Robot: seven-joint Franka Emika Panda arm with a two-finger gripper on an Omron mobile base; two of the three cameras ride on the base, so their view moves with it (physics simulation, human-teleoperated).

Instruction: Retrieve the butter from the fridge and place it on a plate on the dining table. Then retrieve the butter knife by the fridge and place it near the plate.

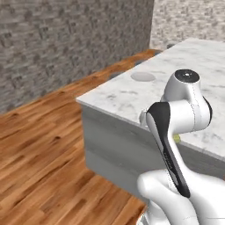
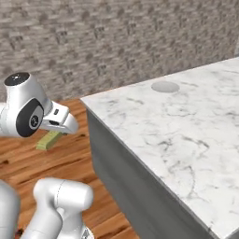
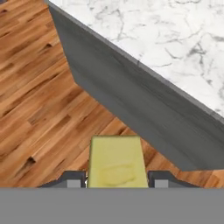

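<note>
So the butter is out of the fridge at this point and riding along with the arm. In the hand view it's a pale yellow stick pinched between the 2 fingers, which sit partly closed and snug against its sides, with the free end poking out ahead. From the right base view you can see the same stick sticking out below the gripper, hanging over the wood floor, not over the desk.

The desk is the big marble-topped island, and the arm is parked just off its near corner. The plate is a flat greyish disc sitting toward the far side of the top, well apart from the butter. In the left base view it's up there too, past the arm's elbow.

Progress-wise, I'd say the fetch part of step 1 is done and the carry is underway. What's left: get the butter up over the desk, reach across to the plate, set it down and let go. That reach looks long from here, so my guess is the base needs to roll closer or around. After that the whole knife half is untouched: go get it and lay it near the plate.
</note>
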